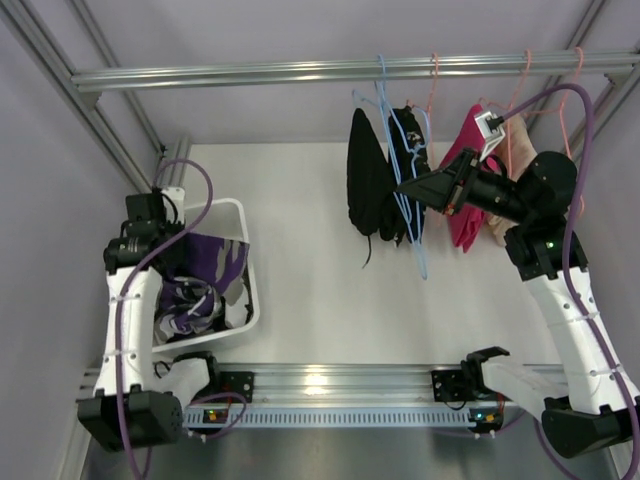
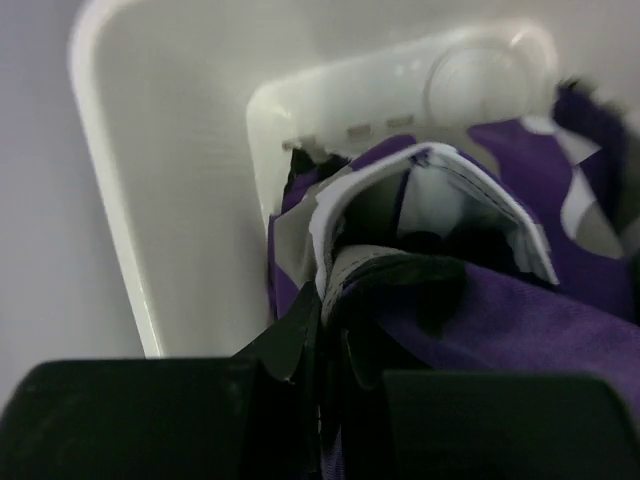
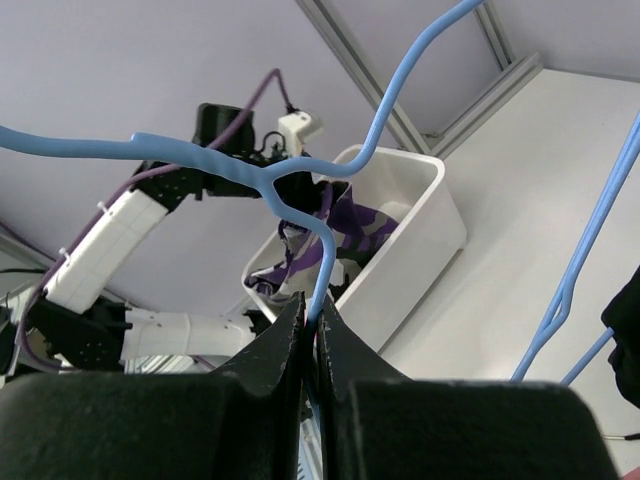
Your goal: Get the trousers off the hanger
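Observation:
The purple, white and black camouflage trousers (image 1: 205,282) lie bunched in a white basket (image 1: 232,208) at the left. My left gripper (image 1: 178,262) is down in the basket, shut on a fold of them (image 2: 500,300); its jaw tips (image 2: 335,300) pinch the cloth. The plain black trousers (image 1: 368,185) hang from the rail beside a blue wire hanger (image 1: 412,205). My right gripper (image 1: 405,187) is shut on that blue hanger (image 3: 200,160), its jaws (image 3: 313,305) closed on the wire. The black cloth shows at the right edge of the right wrist view (image 3: 625,320).
A metal rail (image 1: 330,72) crosses the back. A bright pink garment (image 1: 465,190) and a beige garment (image 1: 503,215) hang on pink hangers behind my right arm. Frame posts stand at both back corners. The basket (image 3: 410,250) sits at the table's left edge.

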`<action>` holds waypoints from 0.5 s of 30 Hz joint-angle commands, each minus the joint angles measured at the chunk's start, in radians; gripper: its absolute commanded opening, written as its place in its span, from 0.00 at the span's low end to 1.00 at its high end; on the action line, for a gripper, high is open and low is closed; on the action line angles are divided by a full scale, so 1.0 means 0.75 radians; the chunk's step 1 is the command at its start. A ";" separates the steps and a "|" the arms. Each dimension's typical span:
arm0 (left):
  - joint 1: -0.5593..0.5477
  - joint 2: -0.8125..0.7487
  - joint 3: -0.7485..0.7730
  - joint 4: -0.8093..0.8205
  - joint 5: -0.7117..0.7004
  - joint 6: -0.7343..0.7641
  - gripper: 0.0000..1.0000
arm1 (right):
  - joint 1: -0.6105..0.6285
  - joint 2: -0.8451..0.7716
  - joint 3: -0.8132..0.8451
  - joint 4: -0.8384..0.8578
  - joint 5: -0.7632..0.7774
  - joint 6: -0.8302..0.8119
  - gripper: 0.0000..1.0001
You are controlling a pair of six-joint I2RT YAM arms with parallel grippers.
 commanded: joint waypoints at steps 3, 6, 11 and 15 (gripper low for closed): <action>0.005 0.146 -0.181 -0.066 -0.180 0.236 0.00 | -0.005 -0.034 -0.007 0.079 0.007 -0.039 0.00; 0.007 0.191 -0.255 0.097 -0.248 0.369 0.00 | -0.003 -0.034 -0.021 0.090 0.003 -0.041 0.00; 0.007 0.320 -0.221 0.379 -0.252 0.635 0.00 | -0.005 -0.027 -0.009 0.084 -0.001 -0.049 0.00; 0.009 0.388 -0.190 0.482 -0.250 0.860 0.00 | -0.003 -0.036 -0.001 0.055 -0.001 -0.067 0.00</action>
